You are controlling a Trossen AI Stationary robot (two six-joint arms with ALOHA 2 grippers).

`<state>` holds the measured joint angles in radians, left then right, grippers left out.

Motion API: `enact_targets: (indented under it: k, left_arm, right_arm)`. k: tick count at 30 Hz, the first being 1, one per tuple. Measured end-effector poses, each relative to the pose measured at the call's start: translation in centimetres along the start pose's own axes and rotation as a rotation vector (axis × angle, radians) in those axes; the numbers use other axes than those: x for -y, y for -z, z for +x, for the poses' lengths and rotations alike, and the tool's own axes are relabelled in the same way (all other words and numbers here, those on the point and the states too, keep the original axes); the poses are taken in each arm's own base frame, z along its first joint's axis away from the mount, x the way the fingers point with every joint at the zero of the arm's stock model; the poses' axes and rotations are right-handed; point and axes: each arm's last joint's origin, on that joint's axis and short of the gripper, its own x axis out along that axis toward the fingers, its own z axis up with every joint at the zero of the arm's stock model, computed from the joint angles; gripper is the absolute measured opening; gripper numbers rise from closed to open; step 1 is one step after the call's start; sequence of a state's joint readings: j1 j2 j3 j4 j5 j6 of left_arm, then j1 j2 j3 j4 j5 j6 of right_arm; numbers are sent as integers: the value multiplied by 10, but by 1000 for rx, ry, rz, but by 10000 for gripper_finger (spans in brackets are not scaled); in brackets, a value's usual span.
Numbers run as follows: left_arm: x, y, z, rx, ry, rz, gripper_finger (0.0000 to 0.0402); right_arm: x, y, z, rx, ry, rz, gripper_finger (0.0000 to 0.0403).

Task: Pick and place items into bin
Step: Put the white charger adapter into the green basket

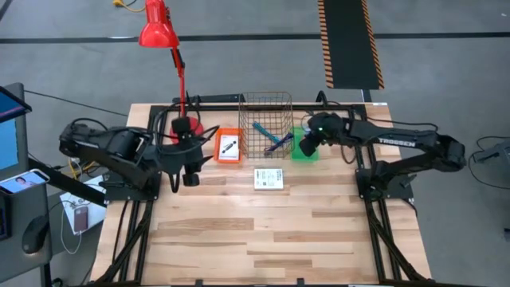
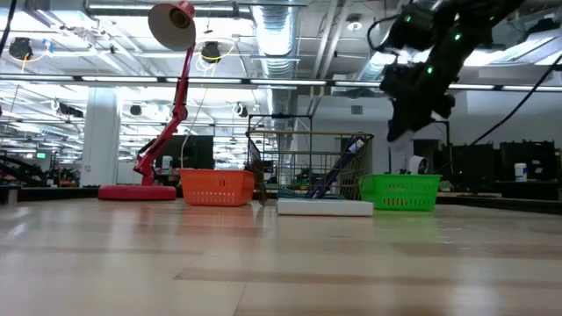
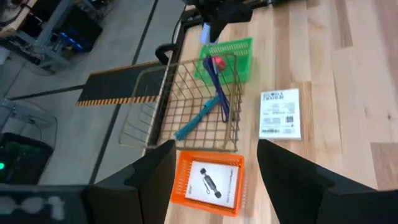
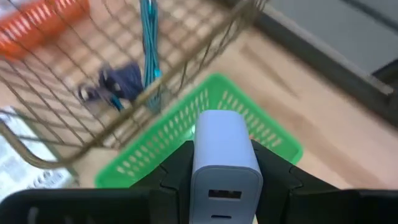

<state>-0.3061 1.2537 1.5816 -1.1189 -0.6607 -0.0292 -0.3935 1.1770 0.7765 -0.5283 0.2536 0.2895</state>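
Right wrist view: my right tool [image 4: 224, 180] is clamping a blue-grey block [image 4: 225, 155] between its fingers, hanging directly above the green bin [image 4: 186, 134], block not released yet. High view agrees: right tool [image 1: 307, 143] is sitting over the green bin [image 1: 305, 151], just right of the wire basket [image 1: 265, 123], which I'm using as my landmark.

Progress, as I'm judging it:
- Inside wire basket: blue cable [image 3: 217, 87] & teal cable [image 3: 198, 121] are lying crossed, so cables look done.
- Left of the basket: orange bin [image 1: 229, 147] is holding one white card w/ a dark print [image 3: 210, 183]. Done.
- In green bin, left wrist view: small pink-red block [image 3: 217, 63] is showing inside. Done.
- In front of the basket, on bare surface [image 1: 263, 231]: one white printed box [image 1: 268, 178] is lying flat, outside any bin. Still left.

My left tool [image 1: 182, 177] is hanging left of the basket, near the orange bin, fingers half open w/ nothing between them.

So I'm reckoning most is sorted; remaining = drop the block into green bin, then pick up the last box. Flat box could be awkward to get under.
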Motion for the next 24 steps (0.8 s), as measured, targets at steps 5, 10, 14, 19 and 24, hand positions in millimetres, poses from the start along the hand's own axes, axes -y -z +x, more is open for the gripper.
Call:
enact_targets:
  k: [5,10,14,19,24]
  left_arm:
    - [4,25,6,22,1,-39,215]
    - [4,44,7,69,3,-96,215]
    - [3,58,7,102,5,-146,215]
    - [6,70,10,122,7,-183,215]
    - [11,78,17,106,1,-181,215]
  right_arm:
    - [-3,5,21,-107,7,-18,107]
    - [-6,8,36,-150,20,-30,107]
    - [-7,9,41,-160,24,-33,107]
    - [-7,10,44,-174,29,-36,117]
    - [-8,10,43,-171,29,-38,219]
